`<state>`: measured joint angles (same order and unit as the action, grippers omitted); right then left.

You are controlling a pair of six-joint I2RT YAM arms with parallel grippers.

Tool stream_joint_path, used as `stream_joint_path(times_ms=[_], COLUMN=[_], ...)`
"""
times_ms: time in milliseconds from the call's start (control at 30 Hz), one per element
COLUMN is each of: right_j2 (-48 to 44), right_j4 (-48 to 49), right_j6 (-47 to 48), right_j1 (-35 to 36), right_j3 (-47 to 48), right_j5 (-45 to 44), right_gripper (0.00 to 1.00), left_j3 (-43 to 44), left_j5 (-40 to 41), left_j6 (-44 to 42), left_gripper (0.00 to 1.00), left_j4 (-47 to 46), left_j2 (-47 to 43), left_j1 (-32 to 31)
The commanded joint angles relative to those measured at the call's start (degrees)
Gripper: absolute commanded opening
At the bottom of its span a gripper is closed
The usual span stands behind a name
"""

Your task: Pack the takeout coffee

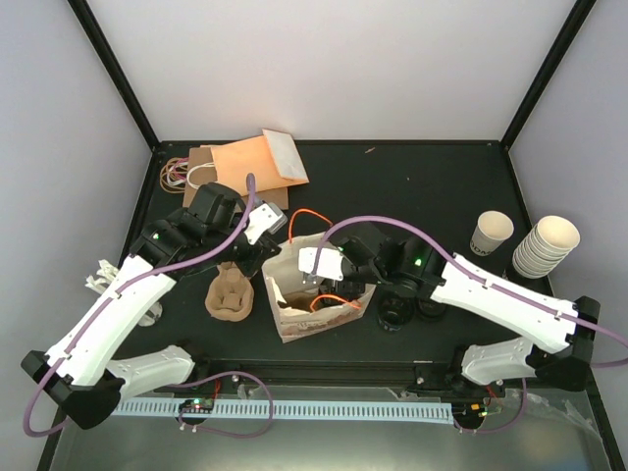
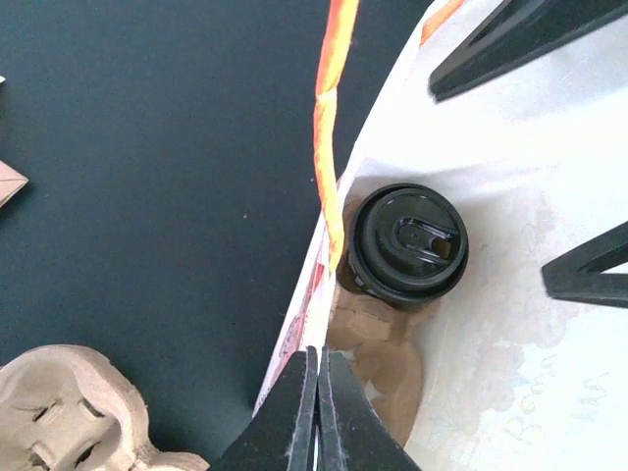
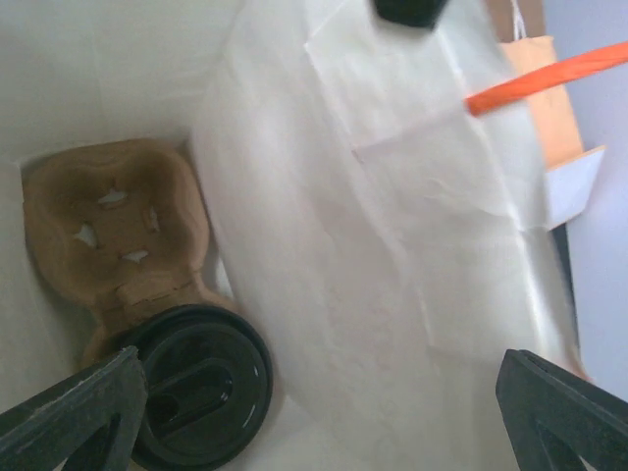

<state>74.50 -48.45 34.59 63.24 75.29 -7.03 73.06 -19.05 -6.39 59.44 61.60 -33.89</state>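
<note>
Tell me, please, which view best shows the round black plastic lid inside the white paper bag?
The left wrist view: the round black plastic lid shows whole, from above. The right wrist view crops it at the bottom edge; the top view does not show it clearly.

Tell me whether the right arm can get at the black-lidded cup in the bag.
Likely yes: the right gripper hangs open inside the white bag, near the black-lidded cup, nothing between.
</note>
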Motion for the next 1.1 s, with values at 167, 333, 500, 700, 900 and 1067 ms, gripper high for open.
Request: stream_joint_path(times_ms=[167, 333, 500, 700, 900, 1067], right_j2=[-4.7, -6.6, -9.2, -8.5, -8.7, -9.1], right_j4=[6.1, 7.9, 10.8, 8.0, 4.5, 1.6], right_j6=[-1.2, -3.8, -5.3, -8.9, -16.4, -25.3], right_j1=[-0.2, -0.3, -0.3, -2.2, -6.2, -7.5], right_j3=[1.7, 3.5, 3.6, 7.1, 11.2, 12.2], right_j5=[-5.3, -8.7, -12.2, -14.5, -12.3, -12.6], right_gripper=[1.00, 1.00, 1.00, 1.00, 1.00, 1.00], left_j3=[2.6, 2.8, 2.8, 2.6, 2.5, 1.3], left_j5=[2.3, 3.4, 4.9, 6.7, 8.5, 8.8], left_j6=[0.8, 1.2, 2.6, 5.0, 7.3, 10.3], left_gripper=[0.02, 0.02, 0.01, 0.02, 0.02, 0.02], left_j4=[0.6, 0.4, -0.1, -1.1, -1.5, -3.6], left_j2=[0.5, 0.5, 0.4, 0.1, -0.7, -2.2], left_j1=[-0.3, -0.4, -0.2, -0.1, 0.6, 1.4])
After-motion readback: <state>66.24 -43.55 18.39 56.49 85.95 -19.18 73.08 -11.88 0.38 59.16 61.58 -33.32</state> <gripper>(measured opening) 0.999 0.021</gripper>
